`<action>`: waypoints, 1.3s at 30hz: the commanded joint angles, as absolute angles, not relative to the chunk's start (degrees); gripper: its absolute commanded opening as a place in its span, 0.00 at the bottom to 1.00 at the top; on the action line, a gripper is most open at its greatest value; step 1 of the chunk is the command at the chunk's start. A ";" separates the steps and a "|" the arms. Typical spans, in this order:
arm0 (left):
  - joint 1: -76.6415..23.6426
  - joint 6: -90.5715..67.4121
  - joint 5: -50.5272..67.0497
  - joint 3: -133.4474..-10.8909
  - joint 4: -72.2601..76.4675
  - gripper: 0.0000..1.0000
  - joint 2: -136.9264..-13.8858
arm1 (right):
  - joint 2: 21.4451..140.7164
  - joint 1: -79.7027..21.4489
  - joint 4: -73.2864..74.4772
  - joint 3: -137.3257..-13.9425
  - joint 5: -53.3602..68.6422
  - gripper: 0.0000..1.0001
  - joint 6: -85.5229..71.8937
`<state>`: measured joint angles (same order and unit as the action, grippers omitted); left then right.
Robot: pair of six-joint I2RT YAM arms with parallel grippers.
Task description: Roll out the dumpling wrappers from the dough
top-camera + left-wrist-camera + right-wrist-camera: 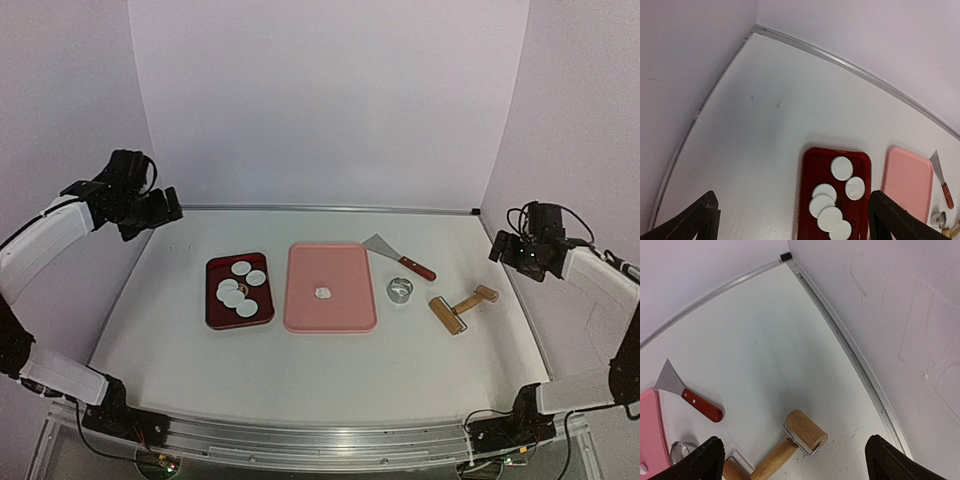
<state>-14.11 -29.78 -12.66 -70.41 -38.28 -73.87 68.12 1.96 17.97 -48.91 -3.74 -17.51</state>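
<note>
The left hand point(155, 213) and right hand point(510, 250) gape, empty. Near the left, round white dumpling wrappers point(242, 268) lie in a dark red tray point(212, 300); between the hands, a white dough lump point(323, 292) sits on a pink tray point(300, 312).

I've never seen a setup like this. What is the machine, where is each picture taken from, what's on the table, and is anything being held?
These are two robot arms bolted at the near edge of a table. The wide picture looks down from above and behind them. The other two come from a camera on each wrist, with that arm's dark finger ends in the bottom corners. The left tool and right tool hang raised at the sides, open, holding nothing. On the table lie a red tray with round white discs, a pink tray with a small dough lump, a scraper, a metal ring and a wooden roller.
</note>
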 commanded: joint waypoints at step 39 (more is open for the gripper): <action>-38.41 -42.74 -2.39 -95.78 -30.60 0.99 -96.24 | 104.25 2.11 35.77 -64.79 14.39 0.03 -55.80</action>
<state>-38.57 -42.07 -5.29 -89.68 -31.03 -97.84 105.01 1.96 35.69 -63.07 11.90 -51.59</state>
